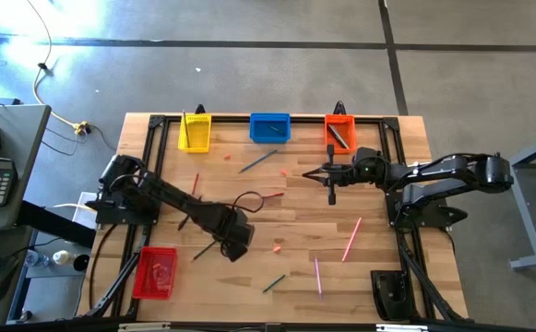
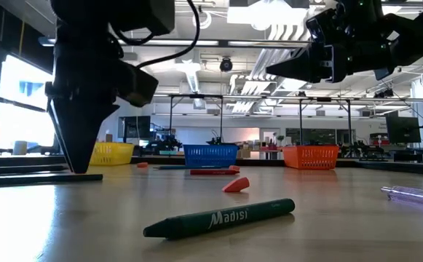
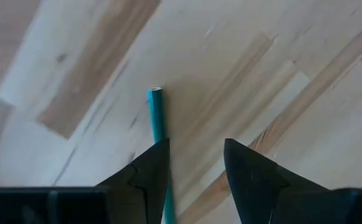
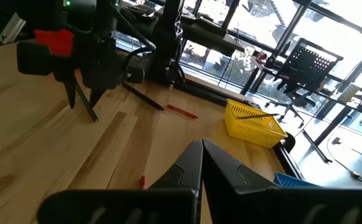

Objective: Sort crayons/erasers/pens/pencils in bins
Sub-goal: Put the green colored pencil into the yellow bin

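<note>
High view: the left gripper (image 1: 221, 245) is seen low over the worktop (image 1: 376, 254), toward the front-left, near the red bin (image 1: 155, 273) at the front-left corner. In the left wrist view its fingers (image 3: 146, 177) are parted, and a teal pencil (image 3: 157, 121) lies flat on the wood along the inside of one finger; whether it is touched cannot be told. The right gripper (image 1: 309, 173) is held above the worktop near the back edge, just in front of the orange bin (image 1: 339, 132), with its fingers pressed together on nothing. The yellow bin (image 1: 194, 132) and blue bin (image 1: 269, 127) are set along the same back edge. Pink pens (image 1: 351, 239) are scattered toward the front-right. In the low view a green crayon (image 2: 218, 218) lies nearest the front edge, with a pink eraser (image 2: 236, 185) behind it.
</note>
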Robot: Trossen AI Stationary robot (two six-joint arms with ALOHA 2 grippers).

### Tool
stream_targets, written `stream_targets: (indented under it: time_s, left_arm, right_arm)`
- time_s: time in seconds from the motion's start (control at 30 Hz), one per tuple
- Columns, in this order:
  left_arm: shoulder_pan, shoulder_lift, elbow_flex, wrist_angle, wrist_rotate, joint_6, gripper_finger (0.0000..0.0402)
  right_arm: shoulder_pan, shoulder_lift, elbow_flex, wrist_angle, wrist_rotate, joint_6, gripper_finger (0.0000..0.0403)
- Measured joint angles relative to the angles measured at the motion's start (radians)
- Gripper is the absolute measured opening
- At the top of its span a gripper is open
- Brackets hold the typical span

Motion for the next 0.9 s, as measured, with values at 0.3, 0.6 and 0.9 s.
stream_targets:
  time_s: [0.3, 0.6, 0.9]
  left_arm:
    - [0.004, 0.0, -0.018, 0.008, -0.019, -0.002, 0.0126]
    - [0.004, -0.008, 0.028, -0.095, 0.058, -0.19, 0.0132]
    - [-0.032, -0.008, -0.023, -0.107, 0.052, -0.332, 0.016]
  right_arm:
    - [0.0, 0.0, 0.0, 0.0, 0.0, 0.0, 0.0]
    - [0.0, 0.0, 0.0, -0.003, 0.0, 0.0, 0.0]
    - [0.0, 0.0, 0.0, -0.002, 0.0, 0.002, 0.0]
